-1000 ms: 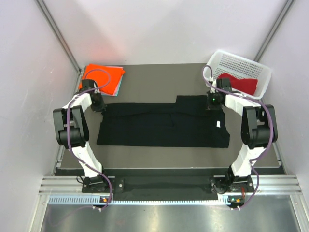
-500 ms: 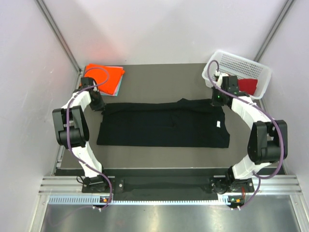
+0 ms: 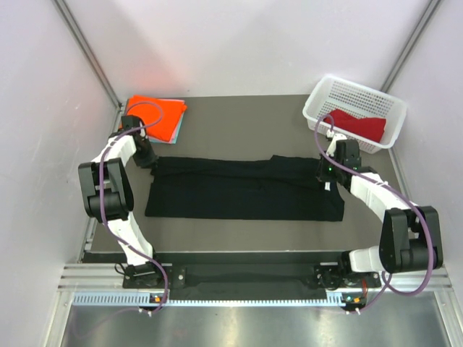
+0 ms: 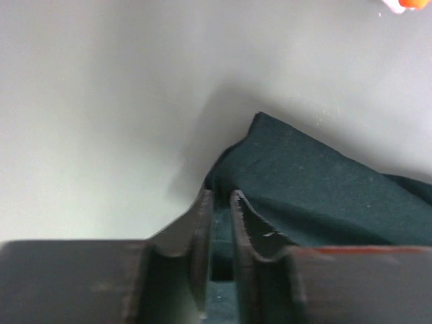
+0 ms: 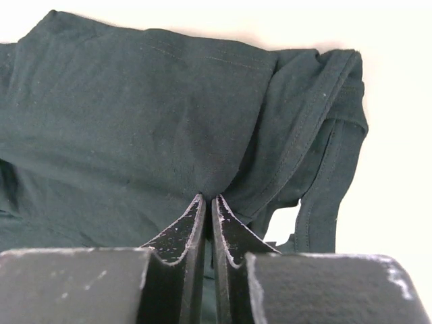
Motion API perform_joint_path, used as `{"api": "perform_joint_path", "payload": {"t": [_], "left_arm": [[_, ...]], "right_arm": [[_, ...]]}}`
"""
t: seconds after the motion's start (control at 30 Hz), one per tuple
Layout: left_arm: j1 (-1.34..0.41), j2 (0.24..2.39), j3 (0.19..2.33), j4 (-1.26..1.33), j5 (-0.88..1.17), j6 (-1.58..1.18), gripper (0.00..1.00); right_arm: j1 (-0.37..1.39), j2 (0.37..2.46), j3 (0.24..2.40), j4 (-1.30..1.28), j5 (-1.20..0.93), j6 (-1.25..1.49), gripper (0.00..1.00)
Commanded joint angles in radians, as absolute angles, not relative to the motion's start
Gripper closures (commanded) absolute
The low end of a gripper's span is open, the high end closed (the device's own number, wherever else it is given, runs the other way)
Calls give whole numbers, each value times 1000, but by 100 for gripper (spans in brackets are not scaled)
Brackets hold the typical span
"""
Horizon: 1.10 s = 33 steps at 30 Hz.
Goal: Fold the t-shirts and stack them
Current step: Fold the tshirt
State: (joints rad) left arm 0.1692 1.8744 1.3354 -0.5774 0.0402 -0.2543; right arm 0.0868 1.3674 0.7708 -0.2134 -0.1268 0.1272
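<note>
Black cloth takes up the near half of the table (image 3: 246, 119): the large black t-shirt (image 3: 246, 191) lies flat in a long band running from left to right, its far edge folded over towards the near side. A small white label (image 3: 327, 186) shows close to its right end.

Both arms reach forward to the far corners of this band. The left gripper (image 3: 148, 160) is low over the far left corner. In the left wrist view its fingers (image 4: 201, 223) stand a little apart, with a narrow slot between them and dark cloth showing in that slot. The corner of the shirt peaks just past the tips; whether the pads actually press on the fabric is hard to make out from this angle. The right gripper (image 3: 324, 173) sits at the far right corner. In its wrist view the two fingers (image 5: 189, 223) are almost pressed together, only a hairline between them, and a gathered fold of the black t-shirt meets their tips, so it is nipping the cloth.

Farther back on the left, the orange t-shirt (image 3: 155, 112) lies folded on top of the pale teal t-shirt (image 3: 174, 132), which peeks out along the right edge. At the far right corner stands the white mesh basket (image 3: 362, 92), with the dark red t-shirt (image 3: 358, 124) bunched inside it.
</note>
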Motion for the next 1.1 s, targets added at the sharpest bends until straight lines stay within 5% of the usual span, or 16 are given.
{"api": "perform_joint_path", "payload": {"t": [0.0,0.1,0.5,1.07], "left_arm": [[175,1821,1382,-595,-4,-245,76],[176,1780,1368,-586,-28,-244,68],[176,1770,1293,-552,46,-245,68],[175,1849,1302,-540,63,-239,72]], "right_arm": [[72,1330,749,-101,-115,149,93],[72,1335,739,-97,-129,152,89],[72,1333,752,-107,-152,158,75],[72,1423,771,-101,-101,147,72]]}}
